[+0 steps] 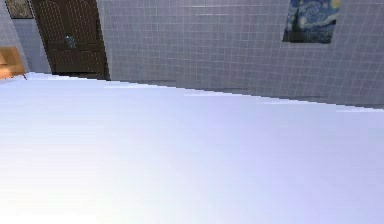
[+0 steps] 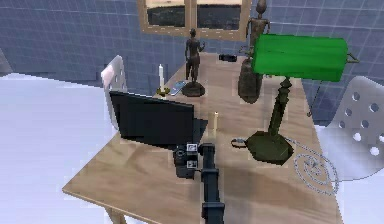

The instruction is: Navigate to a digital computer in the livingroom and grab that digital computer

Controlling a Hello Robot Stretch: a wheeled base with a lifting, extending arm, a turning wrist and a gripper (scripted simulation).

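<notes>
Standing on the wooden table (image 2: 120,175) left of centre in the arm side view, the digital computer (image 2: 150,118) is a laptop with its lid raised. Its long axis runs from the upper left towards the lower right of the frame, and its broad flat face is turned to the lower left. It is a plain dark rectangle, almost black, with a thin paler rim. I cannot tell whether that face is the screen or the back of the lid.

The gripper (image 2: 183,160) sits just below the laptop's lower right corner, at the end of the dark arm (image 2: 212,192) rising from the bottom edge. With the laptop right behind it, I cannot tell whether the claw holds anything.

Also on the table in the arm side view are a green-shaded lamp (image 2: 297,58), two dark statuettes (image 2: 192,62) and a pale candle (image 2: 214,124). A white chair (image 2: 115,74) stands at the upper left.

The forward view offers different ground: a pale floor (image 1: 190,160), a tiled wall, a dark door (image 1: 70,35) at the upper left and a painting (image 1: 310,20) at the upper right.
</notes>
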